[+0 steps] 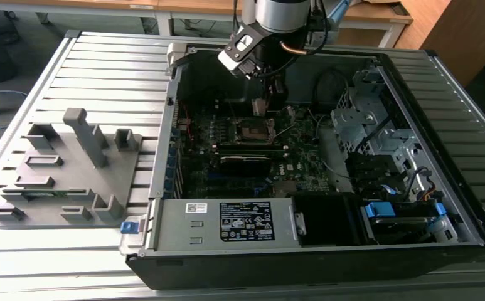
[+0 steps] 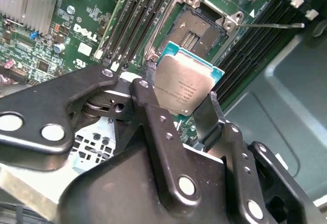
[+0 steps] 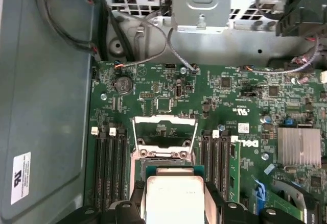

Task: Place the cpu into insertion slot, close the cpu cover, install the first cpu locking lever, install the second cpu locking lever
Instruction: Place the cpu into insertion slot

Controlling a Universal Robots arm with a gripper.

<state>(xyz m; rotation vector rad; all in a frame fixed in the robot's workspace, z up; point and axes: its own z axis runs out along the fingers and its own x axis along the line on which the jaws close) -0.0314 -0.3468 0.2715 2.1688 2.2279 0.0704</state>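
**Chip held over an open socket: keep it flat and square**

The arm's black two-finger gripper (image 2: 179, 100) is clamped on the cpu (image 2: 188, 81), a small flat square chip with a dull silver-grey metal top and a teal-green edge. The fingers (image 2: 147, 97) press on two opposite sides. In the first wrist view the chip hangs above the near edge of the insertion slot (image 3: 162, 156), a square motherboard socket with a dark centre and a silvery rim, and does not appear to touch it. The cpu cover (image 3: 163, 118), a thin silvery metal frame with a cut-out centre, stands swung open on the far side of the socket. A thin silvery wire lever (image 2: 271, 25) juts out beside the socket.

Judging by the second wrist view, the chip looks tilted against the socket face, so levelling it matters most. Its edges should run parallel to the rim, and it should settle under no force, since the contact field looks delicate. The long black memory slots (image 3: 110, 163) flank the socket closely, leaving the fingers little side room.
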